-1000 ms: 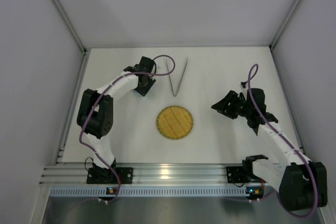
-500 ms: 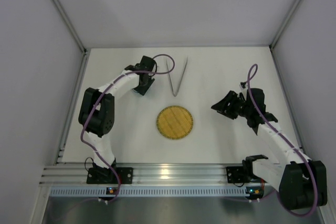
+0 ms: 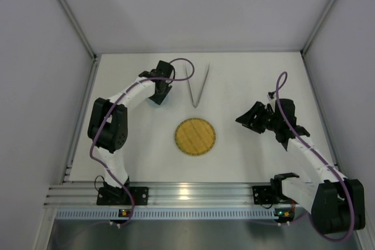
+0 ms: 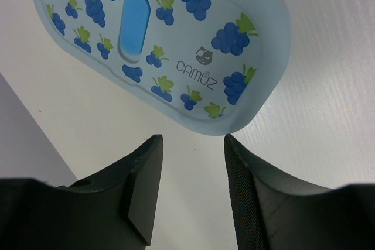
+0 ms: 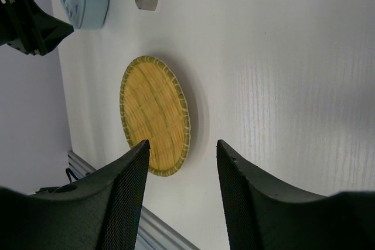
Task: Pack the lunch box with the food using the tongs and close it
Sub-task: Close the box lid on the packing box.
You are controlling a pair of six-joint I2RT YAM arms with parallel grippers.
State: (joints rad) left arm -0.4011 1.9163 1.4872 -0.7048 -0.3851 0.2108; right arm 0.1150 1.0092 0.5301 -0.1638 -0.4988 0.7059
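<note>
On the table and just above it, as they stand:

1. Table point(image 3: 246, 74): white, walled on three sides, both arm bases at its near edge.
2. Plate point(image 3: 195, 136): round, yellow, woven, mid-table, with nothing lying on it.
3. Tongs point(image 3: 195, 101): slim silver V lying flat beyond the plate. The long axis runs near to far, with the joined end pointing at the plate and the tips spread toward the back wall. They lie just to the right of the left arm's wrist and well apart from the right arm.
4. Lunch box point(image 4: 158, 39): light blue, grape-printed lid uppermost, at the far left of the table. Its rounded end lies directly ahead of the left fingertips, not between them, and its long axis slants away from them.
5. Left gripper point(image 4: 191, 144): fingers spread, holding nothing. It is much the nearer gripper to both box and tongs.
6. Right gripper point(image 5: 181, 147): fingers spread, empty, hanging right of the plate and facing it.
7. Food: none visible on the plate or table. It is probably already inside the box, though this cannot be confirmed.
</note>
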